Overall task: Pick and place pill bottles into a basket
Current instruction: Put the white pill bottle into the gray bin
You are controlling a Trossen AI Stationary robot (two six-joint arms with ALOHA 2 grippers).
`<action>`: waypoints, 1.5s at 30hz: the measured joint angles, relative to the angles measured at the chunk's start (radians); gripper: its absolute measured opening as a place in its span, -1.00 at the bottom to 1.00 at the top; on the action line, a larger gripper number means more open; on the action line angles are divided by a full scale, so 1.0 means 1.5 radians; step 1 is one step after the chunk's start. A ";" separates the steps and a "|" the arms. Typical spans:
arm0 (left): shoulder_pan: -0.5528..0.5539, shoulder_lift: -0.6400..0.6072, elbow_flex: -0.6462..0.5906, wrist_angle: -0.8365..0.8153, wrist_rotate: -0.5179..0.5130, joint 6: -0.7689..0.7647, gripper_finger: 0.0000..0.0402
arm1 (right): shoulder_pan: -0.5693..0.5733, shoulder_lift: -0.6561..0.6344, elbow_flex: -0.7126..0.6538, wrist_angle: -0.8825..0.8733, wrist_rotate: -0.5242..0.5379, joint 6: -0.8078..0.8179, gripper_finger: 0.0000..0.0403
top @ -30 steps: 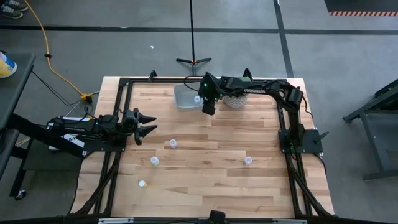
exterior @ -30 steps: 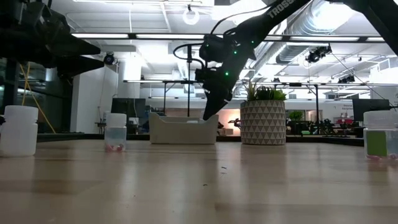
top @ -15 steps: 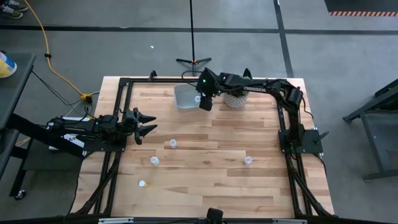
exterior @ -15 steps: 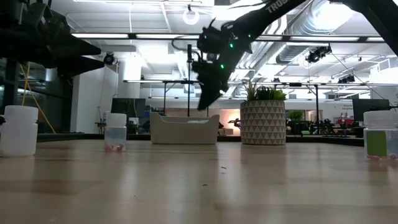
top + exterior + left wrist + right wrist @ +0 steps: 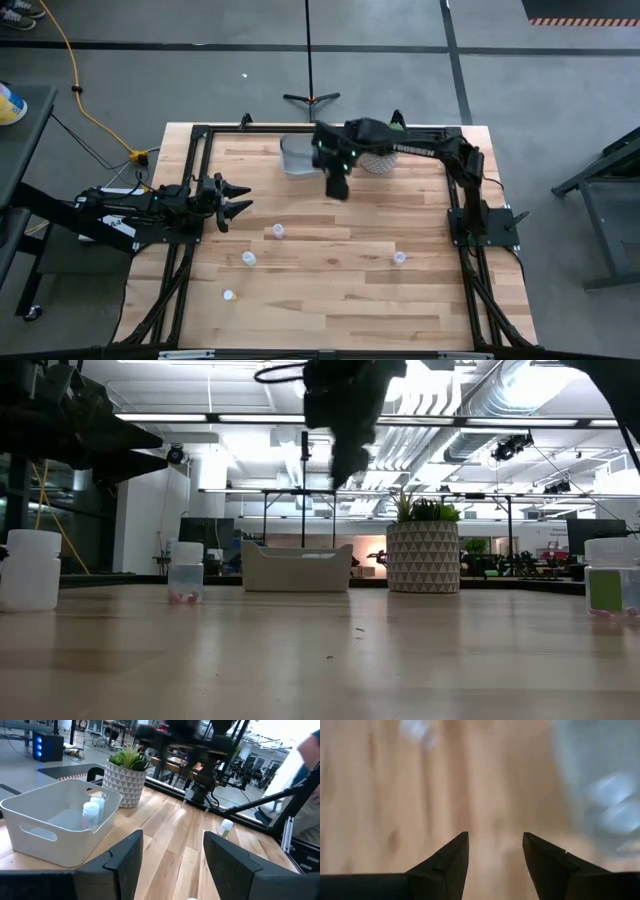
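The pale basket [image 5: 295, 155] stands at the table's far middle, and the left wrist view shows two white pill bottles [image 5: 92, 812] standing inside it. Several more bottles stand on the wood: one mid-table [image 5: 279, 231], one nearer [image 5: 248, 259], one right [image 5: 399, 258] and one near the front [image 5: 229, 296]. My right gripper [image 5: 337, 188] is open and empty, high above the table just on the near side of the basket; it also shows in the low view [image 5: 342, 470]. My left gripper [image 5: 240, 198] is open and empty at the table's left side.
A green plant in a white patterned pot [image 5: 378, 160] stands just right of the basket. The black frame rail [image 5: 300, 128] runs around the table. Bare wood lies between the basket and the loose bottles.
My right gripper has risen from just over the basket, high above the table, and swung a little toward the near edge, moving fast. Its fingers hold nothing. The bottles and the basket have stayed where they were.
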 joint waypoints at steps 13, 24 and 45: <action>0.000 0.000 0.000 0.000 0.000 0.000 0.21 | 0.211 -0.011 0.002 -0.273 -0.010 0.157 -0.12; 0.000 0.000 0.000 0.000 0.001 0.000 0.21 | 0.310 -0.016 -0.132 -0.274 0.036 0.241 0.23; 0.000 0.000 0.000 0.000 0.003 0.000 0.21 | 0.376 -0.152 -0.449 -0.063 0.036 0.286 0.31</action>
